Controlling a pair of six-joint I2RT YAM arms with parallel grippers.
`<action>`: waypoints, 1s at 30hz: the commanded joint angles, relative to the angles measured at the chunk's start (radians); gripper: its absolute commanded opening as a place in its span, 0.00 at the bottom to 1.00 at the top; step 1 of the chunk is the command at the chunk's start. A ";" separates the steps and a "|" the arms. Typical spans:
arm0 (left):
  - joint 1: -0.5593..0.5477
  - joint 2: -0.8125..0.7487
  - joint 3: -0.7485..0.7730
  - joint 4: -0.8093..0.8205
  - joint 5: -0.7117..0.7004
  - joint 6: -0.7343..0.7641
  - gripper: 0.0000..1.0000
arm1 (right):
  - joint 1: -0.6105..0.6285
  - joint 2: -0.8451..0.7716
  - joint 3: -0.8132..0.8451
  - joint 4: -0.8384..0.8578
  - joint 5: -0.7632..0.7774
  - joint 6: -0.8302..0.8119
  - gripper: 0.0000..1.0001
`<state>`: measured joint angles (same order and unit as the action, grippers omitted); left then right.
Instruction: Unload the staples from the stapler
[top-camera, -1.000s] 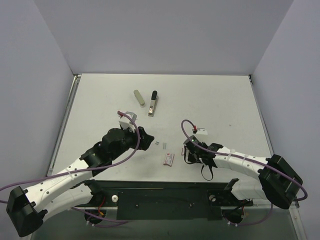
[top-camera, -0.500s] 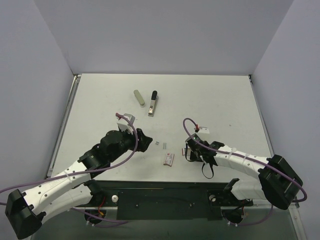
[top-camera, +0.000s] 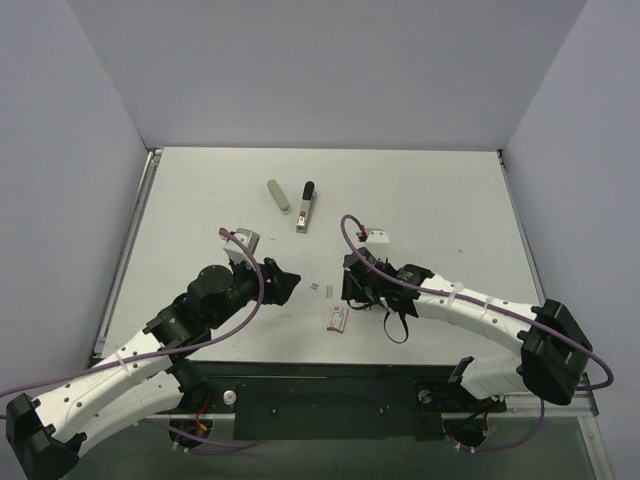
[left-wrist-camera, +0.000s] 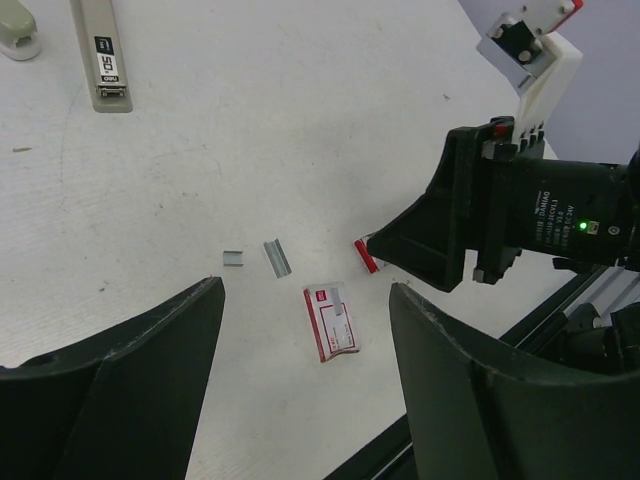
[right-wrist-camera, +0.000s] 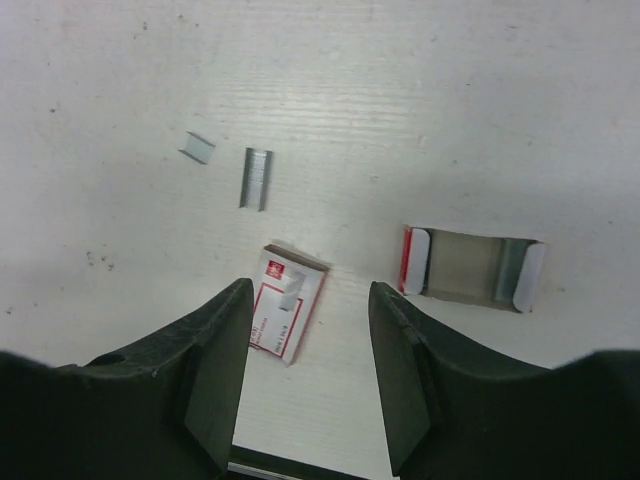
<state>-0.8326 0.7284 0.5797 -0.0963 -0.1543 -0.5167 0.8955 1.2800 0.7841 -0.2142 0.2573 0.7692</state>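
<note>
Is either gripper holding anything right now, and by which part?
Nothing is held. The left gripper and the right gripper both stand open, with nothing clamped in either one.

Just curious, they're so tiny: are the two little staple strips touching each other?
Apart. The right wrist view shows bare table between the shorter strip and the longer strip.

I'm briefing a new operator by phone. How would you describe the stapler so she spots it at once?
On the white table, look at the far half, left of centre, where two slim things lie side by side. The stapler is the right one. It is silver-grey with a black far end, whereas the bar left of it is plain olive-grey and rounded.
</note>
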 joint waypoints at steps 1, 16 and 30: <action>-0.003 -0.027 -0.006 -0.011 -0.017 -0.005 0.77 | 0.042 0.138 0.130 -0.028 0.034 0.008 0.46; -0.003 -0.136 -0.052 -0.074 -0.116 -0.052 0.88 | 0.051 0.435 0.328 -0.013 0.056 0.070 0.51; -0.003 -0.253 -0.090 -0.132 -0.180 -0.083 0.88 | 0.051 0.521 0.346 -0.022 0.085 0.107 0.49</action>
<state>-0.8326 0.5209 0.4995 -0.2295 -0.2993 -0.5838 0.9432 1.7813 1.1015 -0.2024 0.2928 0.8463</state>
